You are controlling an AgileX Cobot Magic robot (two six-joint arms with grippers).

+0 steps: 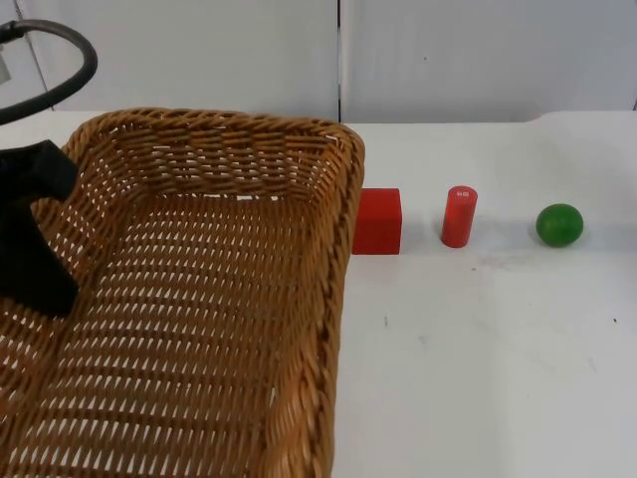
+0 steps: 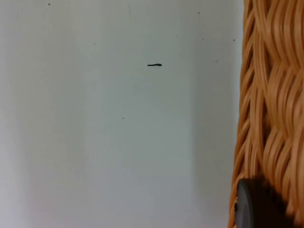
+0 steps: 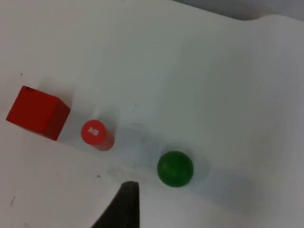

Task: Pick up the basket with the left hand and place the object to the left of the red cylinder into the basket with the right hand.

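The left gripper (image 1: 40, 234) pinches the left rim of the wicker basket (image 1: 199, 299), which looks lifted. To its right stand a red cube (image 1: 377, 221) – beside the basket wall – then the red cylinder (image 1: 459, 216) and a green ball (image 1: 559, 225). The right gripper (image 3: 124, 204) hovers above them – spread cannot be told.

We see the basket (image 1: 199, 299) cut off at the top view's left and lower edges, its rim covering the red cube's (image 1: 379, 221) near corner. The left gripper's (image 1: 35, 234) fingers are hidden against the basket wall.
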